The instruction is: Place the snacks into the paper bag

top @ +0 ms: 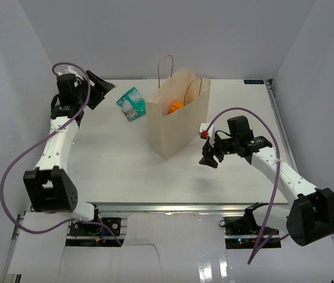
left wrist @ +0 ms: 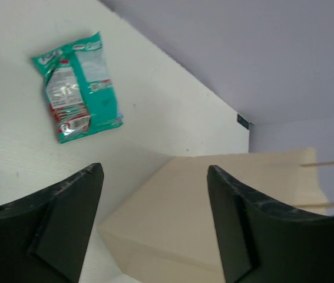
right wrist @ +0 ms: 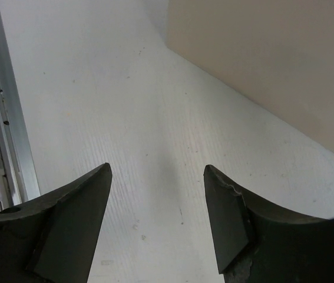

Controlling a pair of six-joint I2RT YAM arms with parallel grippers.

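Note:
The tan paper bag stands upright mid-table with an orange-yellow pouch showing inside its mouth. A teal-green packet lies flat to the bag's left; it also shows in the left wrist view, with the bag below it. The purple packet is out of view. My left gripper is open and empty, left of the teal packet. My right gripper is open and empty, hovering right of the bag; the bag's wall fills its view's upper right.
The table's right edge has a metal rail; the front edge's rail is visible in the right wrist view. Grey walls enclose the table on three sides. Purple cables loop from both arms.

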